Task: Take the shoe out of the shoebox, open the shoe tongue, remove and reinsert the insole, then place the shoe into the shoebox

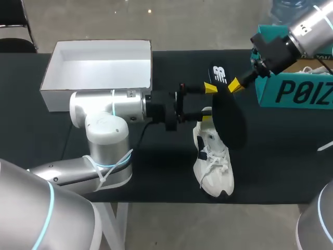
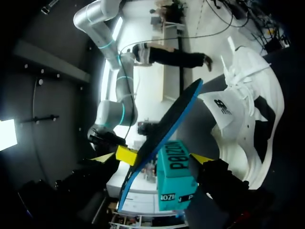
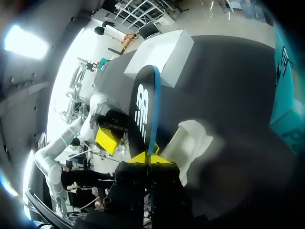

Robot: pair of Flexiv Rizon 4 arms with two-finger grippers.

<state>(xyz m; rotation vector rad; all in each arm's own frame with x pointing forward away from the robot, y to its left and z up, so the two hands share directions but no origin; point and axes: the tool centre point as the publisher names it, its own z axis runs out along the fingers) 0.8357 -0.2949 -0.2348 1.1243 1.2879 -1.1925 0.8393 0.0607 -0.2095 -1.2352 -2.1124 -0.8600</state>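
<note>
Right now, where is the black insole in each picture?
Head view: the insole is near the middle, held over the white shoe by the right gripper.
Left wrist view: the insole stands edge-on between the left gripper's open fingers, with the shoe beside it.
Right wrist view: the insole sticks out ahead of the right gripper, pinched at its end.
Shared landmark: the white shoe.

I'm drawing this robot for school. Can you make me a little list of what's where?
Insole: black, held up over the shoe
Right tool: shut on the insole's end
Left tool: open around the insole
Shoe: white, on the table
White box: open, at table's left
Teal box: at table's right
</note>
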